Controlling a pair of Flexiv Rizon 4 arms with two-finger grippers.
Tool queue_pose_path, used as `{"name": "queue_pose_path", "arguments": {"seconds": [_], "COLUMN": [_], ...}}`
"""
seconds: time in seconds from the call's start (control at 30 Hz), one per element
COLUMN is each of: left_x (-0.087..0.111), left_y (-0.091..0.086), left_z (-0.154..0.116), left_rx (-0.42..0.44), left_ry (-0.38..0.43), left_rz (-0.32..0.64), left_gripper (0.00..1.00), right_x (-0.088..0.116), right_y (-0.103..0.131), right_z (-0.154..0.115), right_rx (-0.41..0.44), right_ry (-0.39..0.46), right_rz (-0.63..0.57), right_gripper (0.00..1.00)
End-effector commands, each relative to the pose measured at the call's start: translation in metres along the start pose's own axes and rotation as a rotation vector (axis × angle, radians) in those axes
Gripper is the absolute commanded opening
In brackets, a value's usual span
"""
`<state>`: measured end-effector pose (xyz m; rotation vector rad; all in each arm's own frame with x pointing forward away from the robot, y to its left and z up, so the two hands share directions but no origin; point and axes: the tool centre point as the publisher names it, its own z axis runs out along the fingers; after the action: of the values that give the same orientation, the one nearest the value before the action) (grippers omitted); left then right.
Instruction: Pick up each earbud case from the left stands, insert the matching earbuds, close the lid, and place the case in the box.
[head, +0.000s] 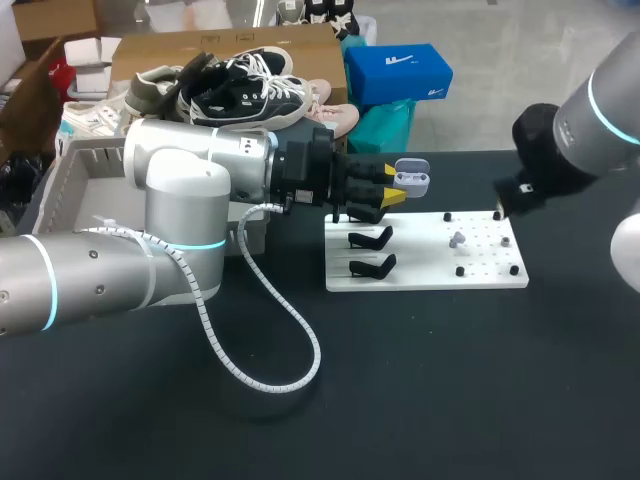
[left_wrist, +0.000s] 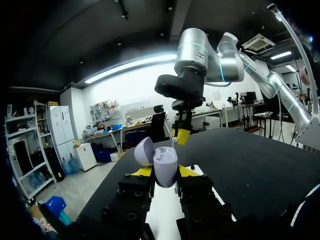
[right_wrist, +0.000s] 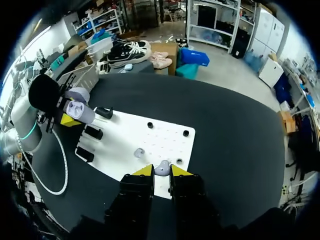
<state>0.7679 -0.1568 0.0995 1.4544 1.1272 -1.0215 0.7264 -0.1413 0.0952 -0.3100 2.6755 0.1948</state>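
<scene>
Insertion of an earbud is the step in hand (a judgement from the layout, not an observed motion).

1. Left gripper (head: 398, 190): both fingers are clamped on the lavender, rounded plastic earbud case (left_wrist: 165, 162). It holds the case in the air just past the far edge of the white rectangular board (head: 430, 275), at the end that carries the black stands (head: 370, 239). The lid is hinged open.
2. Right gripper (right_wrist: 161, 171): the fingers are drawn together on a small lavender earbud (right_wrist: 161, 168), held above the board's opposite end, near its corner.
3. A second lavender earbud (head: 458, 240) lies on the board, between the pegs.
4. Governing relation: from the right gripper, the case lies across the length of the board, toward the stand end. The open mouth of the case faces up. Its two sockets appear empty, though they are too small in the right wrist view to confirm. The right arm is the one carrying the part; the left arm only presents the case.
5. The grey box (head: 85, 165) stands well beyond the board's stand end, behind the left arm.
</scene>
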Motion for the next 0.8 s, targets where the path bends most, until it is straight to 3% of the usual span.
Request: {"name": "queue_pose_path", "arguments": {"seconds": [0.03,0.4,0.6,0.8], "left_x": [0.001,0.001,0.001,0.001], "left_y": [0.000,0.000,0.000,0.000], "left_z": [0.000,0.000,0.000,0.000], "left_rx": [0.000,0.000,0.000,0.000], "left_ry": [-0.002,-0.002,-0.002,-0.002], "left_rz": [0.002,0.002,0.002,0.002], "left_gripper": [0.00,0.00,0.00,0.00], "right_x": [0.010,0.032,0.030,0.013], "right_y": [0.004,0.025,0.049,0.078], "right_z": [-0.022,-0.064,-0.085,-0.101], "right_rx": [0.114,0.246,0.267,0.262], "right_ry": [-0.012,-0.012,-0.035,-0.074], "right_rz": [0.191,0.584,0.703,0.741], "right_gripper": [0.00,0.00,0.00,0.00]}}
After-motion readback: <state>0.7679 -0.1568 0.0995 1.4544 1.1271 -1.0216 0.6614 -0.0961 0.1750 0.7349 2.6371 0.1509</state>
